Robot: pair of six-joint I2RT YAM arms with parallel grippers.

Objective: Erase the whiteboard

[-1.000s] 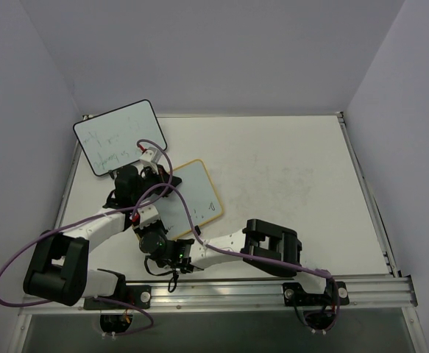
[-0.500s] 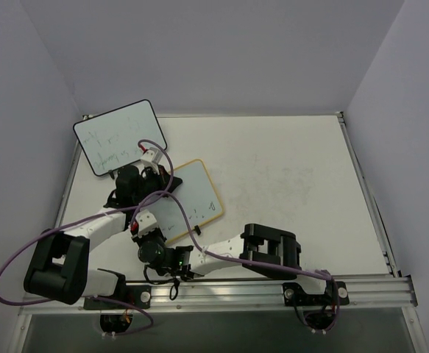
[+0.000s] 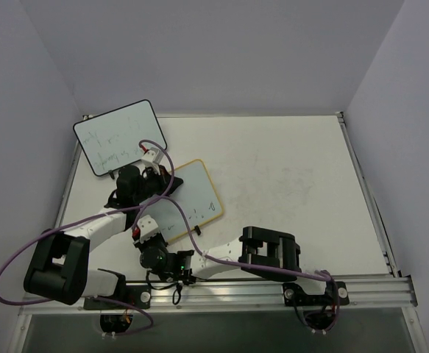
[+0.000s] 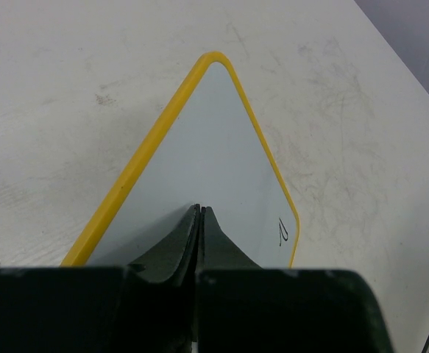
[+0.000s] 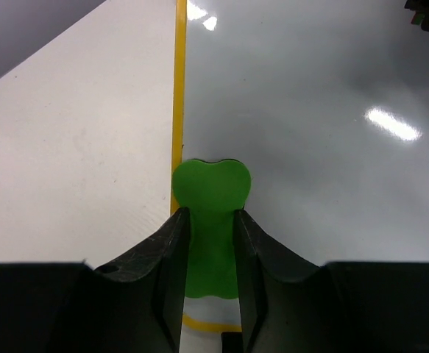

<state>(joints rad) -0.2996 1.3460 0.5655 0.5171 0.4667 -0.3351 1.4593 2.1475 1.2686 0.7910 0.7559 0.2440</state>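
Observation:
The whiteboard (image 3: pixel 192 193) with a yellow frame stands tilted on the table, left of centre. One small dark scribble (image 4: pixel 282 233) shows near its right edge. My left gripper (image 3: pixel 152 181) is shut and empty, and its tips (image 4: pixel 199 209) rest on the board (image 4: pixel 214 140) near its far-left corner. My right gripper (image 3: pixel 145 229) is shut on a green eraser (image 5: pixel 210 193). The eraser lies on the board (image 5: pixel 310 110), right beside the yellow frame at the near-left corner. The board under the eraser looks clean.
A black-framed whiteboard (image 3: pixel 117 137) with green writing leans at the back left, just behind my left arm. Purple cables (image 3: pixel 171 165) loop over the arms. A metal rail (image 3: pixel 273 288) runs along the near edge. Walls close in on the left and right.
My right gripper has slid the green eraser toward the near-left corner of the board. The left gripper has stayed in place on the board.

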